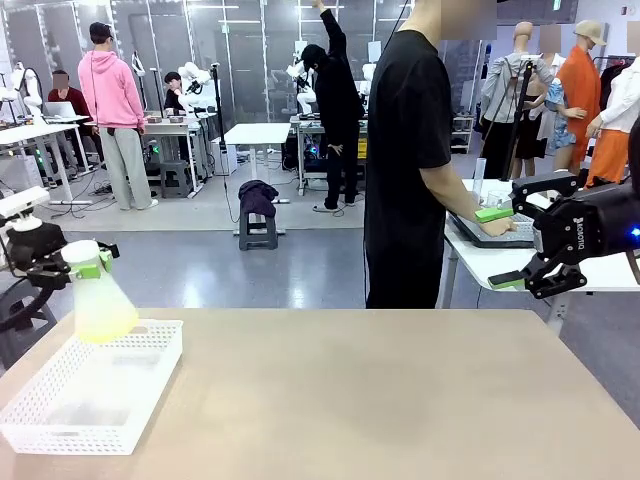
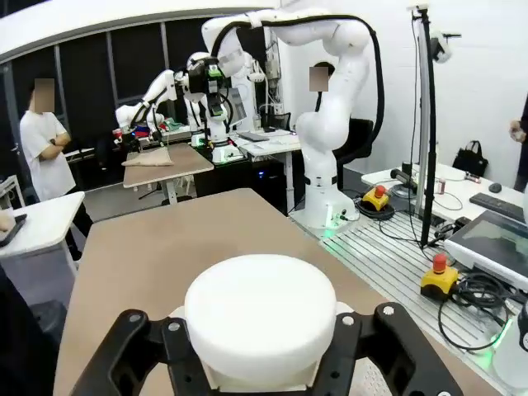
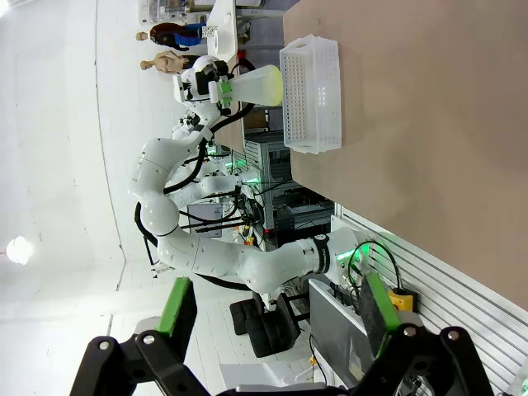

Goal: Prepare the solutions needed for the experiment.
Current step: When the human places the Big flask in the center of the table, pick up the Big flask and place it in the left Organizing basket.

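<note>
At the left edge of the tan worktop [image 1: 360,390], the robot's left end effector [image 1: 88,262] grips a translucent conical flask [image 1: 100,298] by its neck and holds it above the near-left end of a white perforated plastic basket [image 1: 150,372], with the solutions [image 1: 104,322] showing as a shallow pale yellow-green layer in the flask's wide base. From the wrist, the flask's white round top sits clamped between the black fingers [image 2: 144,346], the bare worktop stretching away beyond. The flask is clear of the basket, so the step in hand looks like lifting or carrying the flask rather than pouring; no second vessel is visible to receive the liquid. A person in a black shirt [image 1: 405,160] stands at the far side, mid-frame, turned toward a neighbouring table with a hand at a keyboard there. At the right, the right end effector [image 1: 515,245] hangs well above the worktop with its green-padded fingers spread wide and nothing between them. The next move probably calls for keeping the flask upright while lowering it into the basket and setting it down gently.
</note>
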